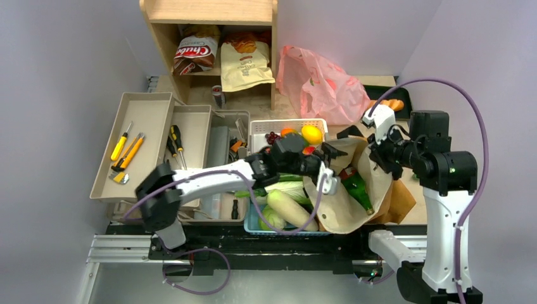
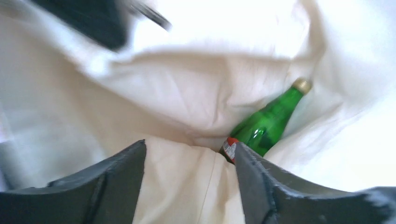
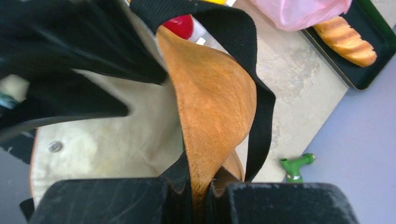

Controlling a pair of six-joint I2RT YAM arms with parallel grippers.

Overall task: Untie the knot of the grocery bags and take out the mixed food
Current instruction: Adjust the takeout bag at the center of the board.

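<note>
Two bags here, but the brown bag (image 1: 380,180) is the one in play. It stands upright at the right of the worktop (image 3: 299,79), brown outside, pale lining. Right end effector (image 3: 198,186) is clenched on its rim, propping the mouth open. Left end effector (image 2: 189,144) is inside, released, nothing between the jaws, a green bottle (image 2: 266,123) just ahead. Looks like the emptying step; next it needs to line up and close on something. Pink bag (image 1: 320,82) sits crumpled at the back by the shelf (image 1: 209,12); can't spot its knot.

White "Chubs" lettering on the brown snack bag (image 1: 195,54) in the wooden shelf (image 1: 209,9); other print illegible.
</note>
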